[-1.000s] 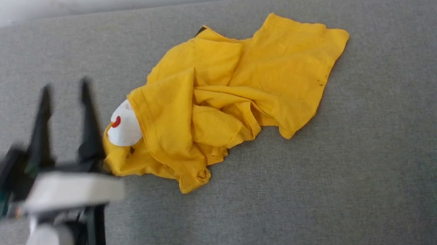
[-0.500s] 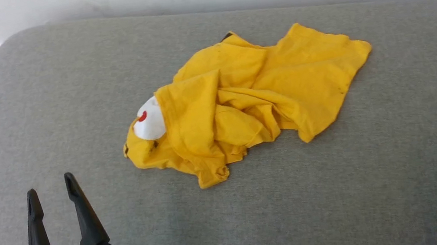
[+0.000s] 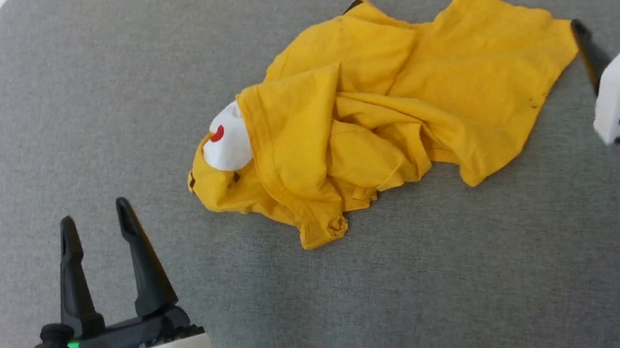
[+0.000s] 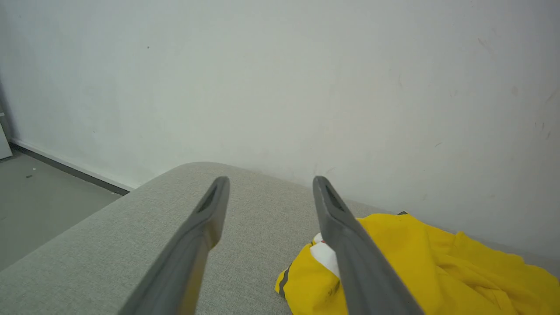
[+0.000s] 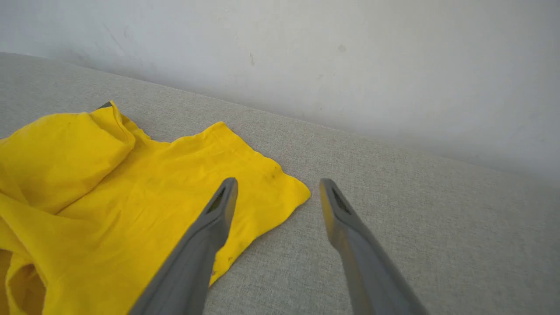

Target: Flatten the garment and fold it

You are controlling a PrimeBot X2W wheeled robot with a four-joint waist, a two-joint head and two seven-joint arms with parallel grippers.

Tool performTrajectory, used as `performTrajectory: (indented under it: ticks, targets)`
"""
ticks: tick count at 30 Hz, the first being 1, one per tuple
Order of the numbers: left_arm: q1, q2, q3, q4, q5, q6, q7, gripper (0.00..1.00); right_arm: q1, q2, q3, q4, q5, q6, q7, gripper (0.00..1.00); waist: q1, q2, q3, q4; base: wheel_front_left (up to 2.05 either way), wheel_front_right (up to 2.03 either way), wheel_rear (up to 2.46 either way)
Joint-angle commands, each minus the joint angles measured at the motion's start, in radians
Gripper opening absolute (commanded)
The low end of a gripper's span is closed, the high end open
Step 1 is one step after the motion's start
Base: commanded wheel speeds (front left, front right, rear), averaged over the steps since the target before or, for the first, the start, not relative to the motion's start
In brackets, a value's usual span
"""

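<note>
The T-shirt [image 3: 386, 106] lies crumpled near the far edge of the cushion [image 3: 88, 109]. The left gripper [image 3: 94, 211], by the near left corner, and the right gripper [image 3: 602, 17], just beside the T-shirt, both stand spread and empty.

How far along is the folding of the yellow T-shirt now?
Done: nothing; the yellow T-shirt lies crumpled on the grey cushion. In hand: the right pincer, open, hovers by its far corner; the left pincer, open, stands apart. Left: flattening, then folding.
</note>
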State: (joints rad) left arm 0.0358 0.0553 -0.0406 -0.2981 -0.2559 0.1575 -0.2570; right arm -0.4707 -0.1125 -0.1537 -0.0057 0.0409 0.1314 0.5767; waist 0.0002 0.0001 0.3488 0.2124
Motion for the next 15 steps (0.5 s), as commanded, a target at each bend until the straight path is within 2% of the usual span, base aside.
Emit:
performTrajectory:
  ticks: [1,5,9,15]
  targets:
    - [-0.021,-0.005,-0.010,0.006,-0.008,-0.006,-0.005,1.00,-0.035,-0.017,-0.001,0.032,-0.015,-0.001,0.025,1.00,-0.0002,-0.0001,0.054,0.048,0.00,0.00,0.00]
    - [-0.046,-0.005,-0.037,0.017,-0.021,-0.002,-0.005,1.00,-0.127,-0.062,0.009,0.149,-0.059,-0.001,0.106,1.00,-0.0002,-0.0001,0.087,0.082,0.00,0.00,0.00]
    - [-0.065,-0.005,-0.057,0.026,-0.031,-0.001,-0.005,1.00,-0.187,-0.075,-0.015,0.244,-0.106,-0.001,0.177,1.00,-0.0002,-0.0001,0.110,0.107,0.00,0.00,0.00]
    - [-0.078,-0.005,-0.076,0.040,-0.043,-0.002,-0.005,1.00,-0.225,-0.042,-0.102,0.331,-0.168,-0.001,0.244,1.00,-0.0002,-0.0001,0.128,0.131,0.00,0.00,0.00]
